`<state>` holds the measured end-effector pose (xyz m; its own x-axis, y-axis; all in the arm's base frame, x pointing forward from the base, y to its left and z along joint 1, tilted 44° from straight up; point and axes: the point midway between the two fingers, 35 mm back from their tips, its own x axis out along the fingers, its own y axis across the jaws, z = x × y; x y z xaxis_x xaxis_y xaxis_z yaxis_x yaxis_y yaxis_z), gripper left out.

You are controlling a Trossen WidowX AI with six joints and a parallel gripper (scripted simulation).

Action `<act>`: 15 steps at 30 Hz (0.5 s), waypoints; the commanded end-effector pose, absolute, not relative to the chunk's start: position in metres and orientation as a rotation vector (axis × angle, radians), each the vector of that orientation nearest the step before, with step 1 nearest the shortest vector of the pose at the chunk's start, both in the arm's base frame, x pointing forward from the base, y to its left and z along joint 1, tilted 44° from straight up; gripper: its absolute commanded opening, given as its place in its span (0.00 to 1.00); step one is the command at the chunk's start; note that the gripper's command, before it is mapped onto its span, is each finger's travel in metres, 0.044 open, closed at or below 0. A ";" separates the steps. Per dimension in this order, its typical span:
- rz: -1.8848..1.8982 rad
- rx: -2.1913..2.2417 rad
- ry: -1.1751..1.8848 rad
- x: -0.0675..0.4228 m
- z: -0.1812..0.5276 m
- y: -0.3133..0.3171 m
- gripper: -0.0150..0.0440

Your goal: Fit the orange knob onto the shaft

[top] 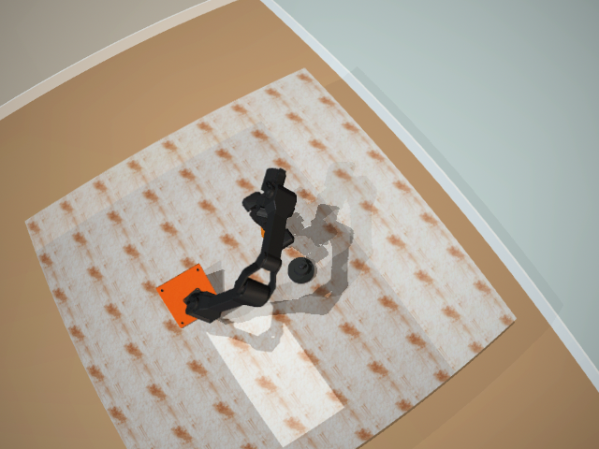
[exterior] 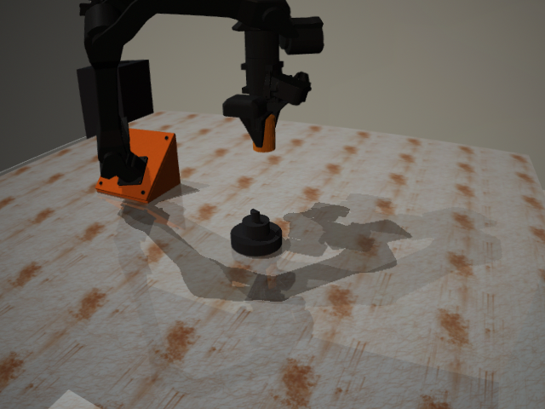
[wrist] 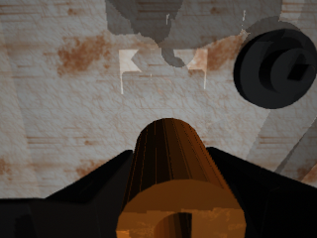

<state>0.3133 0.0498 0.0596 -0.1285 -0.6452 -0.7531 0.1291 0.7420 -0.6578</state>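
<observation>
The orange knob is gripped between the black fingers, which are closed on its sides, and it is carried high above the patterned surface with its long axis near vertical and its lower end pointing down.

The relation that matters is the offset between knob and shaft. The round pedestal stands on the surface well below the fingers and off to one side of them. In the wrist view the pedestal is seen at the upper right, ahead of the fingers and to their right, while the knob fills the lower centre. The shaft is upright, so the two long axes look roughly parallel but are not yet in line. A sideways shift towards the pedestal is judged to be needed before any descent.

The knob is seen as a ribbed orange cylinder, slightly tapered. Its near end face shows a bore with what looks like a straight edge, though this is cut off by the frame. The shaft's top is seen as a small dark shape within stepped dark rings. Its flat side cannot be told apart, so rotation about the vertical axis may need to be tried on contact.
</observation>
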 end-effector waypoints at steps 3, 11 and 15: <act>-0.700 -0.418 1.554 0.321 0.071 0.033 0.25; -0.704 -0.418 1.551 0.326 0.081 0.011 0.25; -0.706 -0.422 1.550 0.329 0.086 0.000 0.25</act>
<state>0.3247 0.0094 0.0784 -0.1282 -0.6458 -0.7527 0.1388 0.7398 -0.6584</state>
